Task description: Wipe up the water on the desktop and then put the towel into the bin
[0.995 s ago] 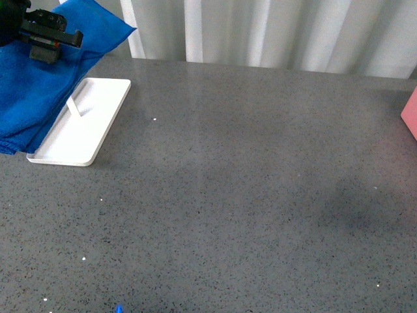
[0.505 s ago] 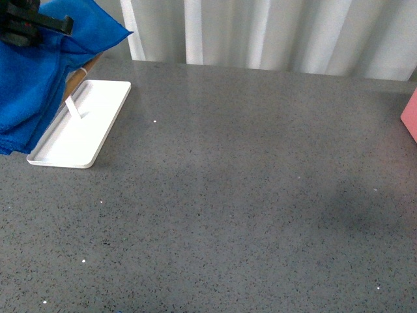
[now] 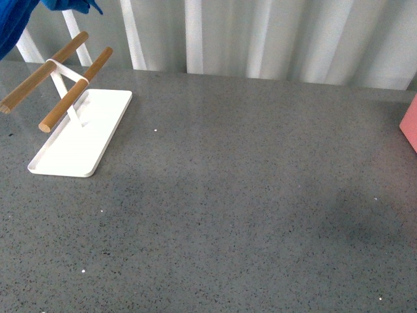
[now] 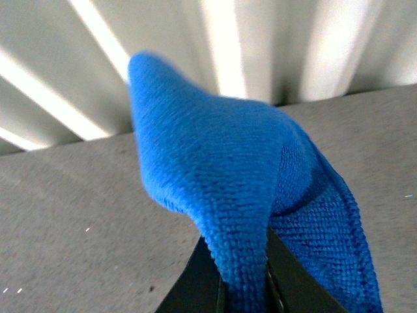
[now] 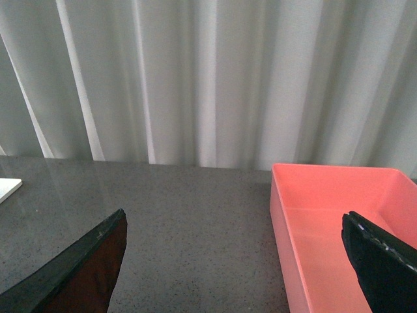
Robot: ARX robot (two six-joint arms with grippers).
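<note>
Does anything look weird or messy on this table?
Nothing looks spilled or broken. The towel is pinched in the left end effector, up above the desktop. One faint darker patch might be damp or only shadow; I cannot tell.

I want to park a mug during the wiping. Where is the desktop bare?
The desktop is bare from the white tray on the left across to the bin at the right edge, back to the curtain. The far-left corner is crowded: tray, its wooden rods, and the towel held up there.
</note>
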